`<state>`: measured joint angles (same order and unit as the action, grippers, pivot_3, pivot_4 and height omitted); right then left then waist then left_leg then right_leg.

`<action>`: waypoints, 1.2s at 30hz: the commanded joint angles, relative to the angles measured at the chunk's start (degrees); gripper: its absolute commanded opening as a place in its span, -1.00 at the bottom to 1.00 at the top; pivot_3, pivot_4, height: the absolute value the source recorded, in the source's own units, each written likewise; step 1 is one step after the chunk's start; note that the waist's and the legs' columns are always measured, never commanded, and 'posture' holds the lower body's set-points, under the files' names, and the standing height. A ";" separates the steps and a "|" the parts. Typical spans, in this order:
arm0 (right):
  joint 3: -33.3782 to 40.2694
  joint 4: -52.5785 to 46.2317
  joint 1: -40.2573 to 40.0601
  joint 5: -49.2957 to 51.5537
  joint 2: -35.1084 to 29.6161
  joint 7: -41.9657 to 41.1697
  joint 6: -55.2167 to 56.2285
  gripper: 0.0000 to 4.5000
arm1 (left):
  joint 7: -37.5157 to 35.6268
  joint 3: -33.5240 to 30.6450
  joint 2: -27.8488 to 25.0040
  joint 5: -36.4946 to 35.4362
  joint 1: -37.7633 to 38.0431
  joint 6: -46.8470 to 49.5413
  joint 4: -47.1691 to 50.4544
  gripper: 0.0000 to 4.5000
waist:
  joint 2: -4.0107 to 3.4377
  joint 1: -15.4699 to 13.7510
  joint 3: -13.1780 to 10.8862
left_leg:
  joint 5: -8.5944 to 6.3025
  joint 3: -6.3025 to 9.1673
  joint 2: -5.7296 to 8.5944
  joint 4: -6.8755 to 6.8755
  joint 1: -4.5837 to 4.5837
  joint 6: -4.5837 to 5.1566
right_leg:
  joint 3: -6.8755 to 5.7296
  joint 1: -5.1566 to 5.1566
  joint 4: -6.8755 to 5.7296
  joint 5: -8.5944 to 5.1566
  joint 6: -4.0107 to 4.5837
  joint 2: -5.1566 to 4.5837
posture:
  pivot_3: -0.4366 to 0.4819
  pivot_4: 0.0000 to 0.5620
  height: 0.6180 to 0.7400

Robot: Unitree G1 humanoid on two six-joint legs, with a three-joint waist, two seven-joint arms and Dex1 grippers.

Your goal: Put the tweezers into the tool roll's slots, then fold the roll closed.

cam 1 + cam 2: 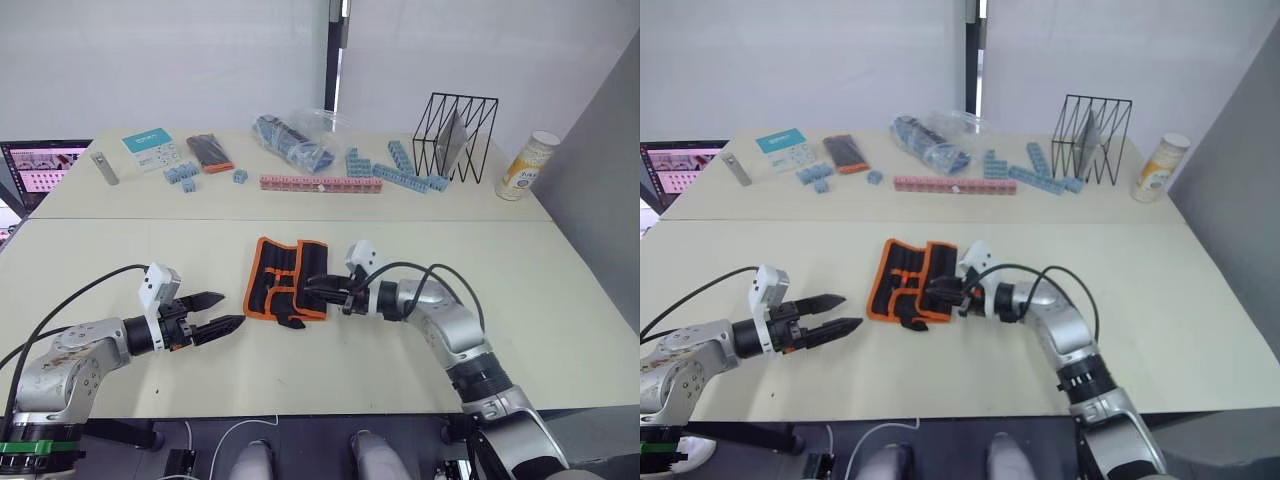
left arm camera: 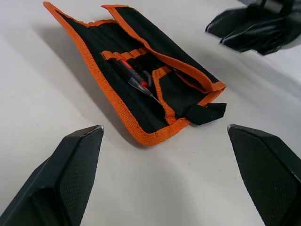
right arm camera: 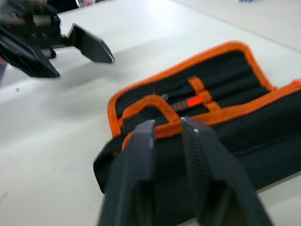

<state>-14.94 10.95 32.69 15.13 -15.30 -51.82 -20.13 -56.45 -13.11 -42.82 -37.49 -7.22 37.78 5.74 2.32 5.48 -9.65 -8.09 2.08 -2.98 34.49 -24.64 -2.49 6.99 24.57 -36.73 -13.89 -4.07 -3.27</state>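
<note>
The tool roll (image 1: 275, 278), black fabric with orange edging, lies near the table's middle with its right panel partly folded over. Slim dark tweezers sit in its slots (image 2: 123, 61) under an orange band, tips showing. My right gripper (image 1: 312, 288) is at the roll's right edge, closing over the orange-edged flap (image 3: 162, 128). A black strap end (image 2: 204, 113) sticks out at the roll's near corner. To the left of the roll, a short way off, my left gripper (image 1: 232, 309) stands open just above the table, holding nothing.
At the back of the table are a pink brick strip (image 1: 320, 184), blue bricks (image 1: 395, 172), a plastic bag (image 1: 295, 140), a black wire rack (image 1: 455, 135), a can (image 1: 527, 165), a ribbed pack (image 1: 210, 152), a card (image 1: 150, 148) and a grey bar (image 1: 103, 167).
</note>
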 commanded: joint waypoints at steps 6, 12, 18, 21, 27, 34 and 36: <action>-4.45 5.53 -0.12 -8.22 -0.72 1.41 3.25 -0.99 | 6.87 0.24 2.86 -2.32 -4.62 8.84 -0.98 1.00 | 0.01 -0.06 -0.01 | 0.00 0.03 0.03 0.14 0.03 0.00 | 0.00 -0.14 -0.01 0.03 -0.05 0.00 | -0.05 -0.47 1.00; -4.63 5.26 -0.78 -9.56 -1.29 1.52 2.44 -0.99 | 9.57 1.35 5.95 -1.54 -7.53 11.64 -3.95 1.00 | 0.02 -0.25 0.00 | 0.00 0.08 0.03 0.16 0.21 0.00 | -0.03 -0.32 -0.01 0.03 -0.05 0.01 | -0.05 -0.47 1.00; -3.75 3.34 -1.89 -7.76 -0.79 1.14 -0.33 -0.99 | 10.03 1.38 8.51 -2.12 -10.04 13.12 -6.89 1.00 | 0.02 -0.68 0.00 | 0.00 0.08 0.05 0.20 0.26 0.00 | -0.02 -0.39 -0.01 0.03 -0.05 0.00 | -0.05 -0.47 1.00; -3.92 2.99 -1.82 -8.15 -0.90 0.99 -0.79 -1.00 | 9.53 2.13 9.18 -1.81 -11.51 13.41 -8.20 0.65 | 0.02 -1.06 0.00 | 0.00 0.08 0.05 0.20 0.26 0.00 | -0.02 -0.39 -0.01 0.03 -0.05 0.00 | -0.05 -0.47 1.00; -3.36 2.48 -1.83 -7.59 -0.57 1.06 -2.04 -1.00 | 7.67 2.18 9.93 -2.69 -12.90 14.11 -8.93 -0.25 | 0.02 -1.42 0.00 | 0.00 0.09 0.05 0.20 0.25 0.00 | -0.02 -0.36 -0.02 0.03 -0.05 0.01 | -0.05 -0.47 1.00; -3.39 2.05 -2.46 -7.85 -0.89 0.94 -3.11 -1.00 | 6.90 1.54 12.17 -4.62 -14.92 12.61 -6.64 -1.00 | 0.03 -1.48 0.01 | 0.00 0.08 0.06 0.20 0.24 0.00 | -0.02 -0.38 0.00 0.04 -0.07 0.00 | -0.05 -0.47 1.00; -3.27 1.93 -2.38 -7.86 -0.61 1.51 -3.65 -1.00 | 6.91 2.51 12.49 -3.58 -15.39 10.92 -6.08 -1.00 | 0.03 -1.48 0.01 | 0.00 0.09 0.06 0.21 0.25 0.00 | -0.02 -0.38 -0.01 0.05 -0.08 0.00 | -0.05 -0.47 1.00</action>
<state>-17.34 12.70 31.45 7.99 -15.82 -50.41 -21.76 -48.90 -10.50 -30.52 -40.70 -21.19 50.87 -2.88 2.35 4.00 -9.64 -8.09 2.16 -2.93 34.70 -24.39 -2.49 6.97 24.19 -36.74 -13.85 -4.15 -3.26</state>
